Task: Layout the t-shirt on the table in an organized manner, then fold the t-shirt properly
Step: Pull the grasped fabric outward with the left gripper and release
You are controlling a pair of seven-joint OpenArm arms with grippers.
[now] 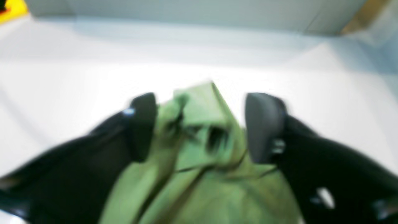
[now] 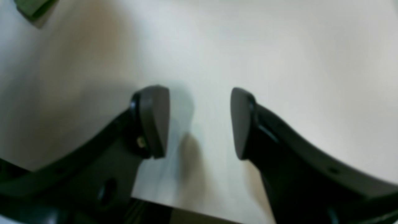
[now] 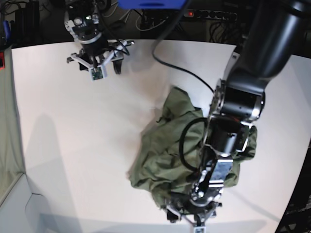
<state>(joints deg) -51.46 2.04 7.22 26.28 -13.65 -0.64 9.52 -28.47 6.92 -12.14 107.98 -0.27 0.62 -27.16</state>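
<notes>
The white counter (image 3: 73, 145) carries the crumpled t-shirt (image 3: 165, 150) right of centre. Left jaws (image 1: 199, 124) at six o'clock stand parted above the t-shirt, not clamping it. Right jaws (image 2: 199, 121) at eleven o'clock gape, empty.

1. The base view looks steeply down from high above onto the whole white tabletop (image 3: 73, 145), taking in both arms.
2. The left wrist view sits close behind the left pincer (image 1: 199, 127), facing forward and down between its fingers at the t-shirt (image 1: 202, 174), heavily blurred.
3. The right wrist view sits close behind the right pincer (image 2: 199, 121), looking down at bare tabletop.
4. Both wrist views share the tabletop and the t-shirt with the base view.
</notes>
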